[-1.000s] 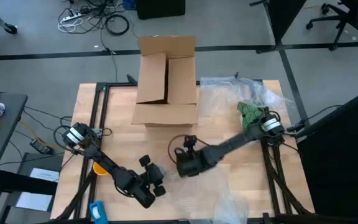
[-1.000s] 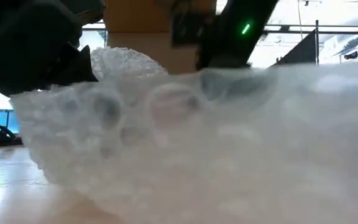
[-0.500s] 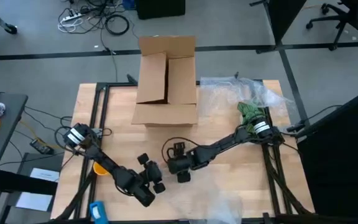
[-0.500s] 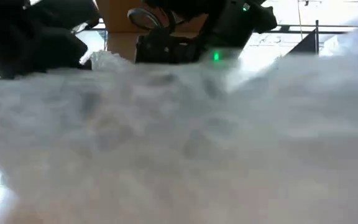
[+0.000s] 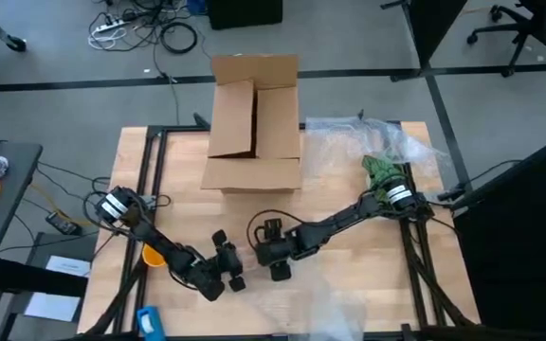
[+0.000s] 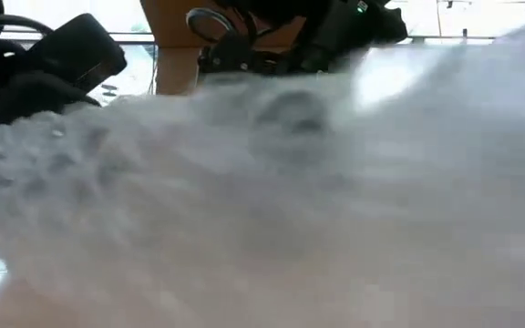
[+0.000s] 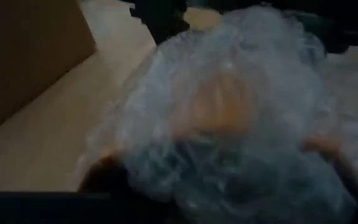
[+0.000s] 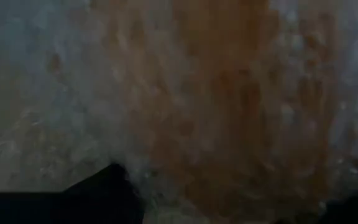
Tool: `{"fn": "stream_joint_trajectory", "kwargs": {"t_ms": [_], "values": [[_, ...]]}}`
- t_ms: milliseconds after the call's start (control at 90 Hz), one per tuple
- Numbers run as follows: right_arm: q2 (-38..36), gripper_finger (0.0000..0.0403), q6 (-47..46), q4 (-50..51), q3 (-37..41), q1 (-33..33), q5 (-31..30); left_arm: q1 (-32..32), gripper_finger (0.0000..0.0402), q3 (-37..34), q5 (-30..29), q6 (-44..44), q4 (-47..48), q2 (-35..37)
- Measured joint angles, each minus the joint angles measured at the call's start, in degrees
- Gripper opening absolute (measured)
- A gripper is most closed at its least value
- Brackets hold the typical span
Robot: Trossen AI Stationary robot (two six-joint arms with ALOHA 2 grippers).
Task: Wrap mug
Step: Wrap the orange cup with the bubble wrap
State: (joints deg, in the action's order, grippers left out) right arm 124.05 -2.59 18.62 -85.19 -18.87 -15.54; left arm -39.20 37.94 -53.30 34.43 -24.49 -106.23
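A: From the high view, what's on the pale wooden desk (image 5: 349, 189)?

B: An open brown cardboard box (image 5: 252, 123) at the far edge, a crumpled clear plastic sheet (image 5: 387, 142) at the far right, and both arms meeting at the near middle. The left gripper (image 5: 227, 268) and the right gripper (image 5: 275, 258) sit close together, facing each other, with bubble wrap spread just in front of them. I judge they crowd in like that so each can take a side of one bundle.

A: And the low view?

B: Mostly a wall of crinkly clear bubble wrap (image 6: 272, 200) right against the lens, dark arm parts above it. No mug there.

A: The left wrist view?

B: There an orange glow shows inside a mound of bubble wrap, the box wall to one side. But the mug is on the desk beside the left arm, not covered. The left jaws are dark shapes under the wrap; I cannot tell how wide they stand.

A: The right wrist view?

B: Orange seen through bubbled plastic fills it, so that camera is pressed near the wrap. Right jaws: cannot tell either. The mug does not look wrapped yet
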Motion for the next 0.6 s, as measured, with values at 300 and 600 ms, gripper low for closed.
{"fn": "stream_joint_trajectory", "kwargs": {"t_ms": [300, 600], "values": [[0.11, 0.0229, -0.67, -0.58, -0.13, 0.02, 0.11, 0.04, 0.0195, -2.01, 9.61, -0.62, 13.44, 10.11], [0.15, 0.0226, -0.74, -1.3, -0.15, 0.13, -0.12, -0.13, 0.0198, -2.0, 19.92, -1.98, 24.9, 17.74]]}}
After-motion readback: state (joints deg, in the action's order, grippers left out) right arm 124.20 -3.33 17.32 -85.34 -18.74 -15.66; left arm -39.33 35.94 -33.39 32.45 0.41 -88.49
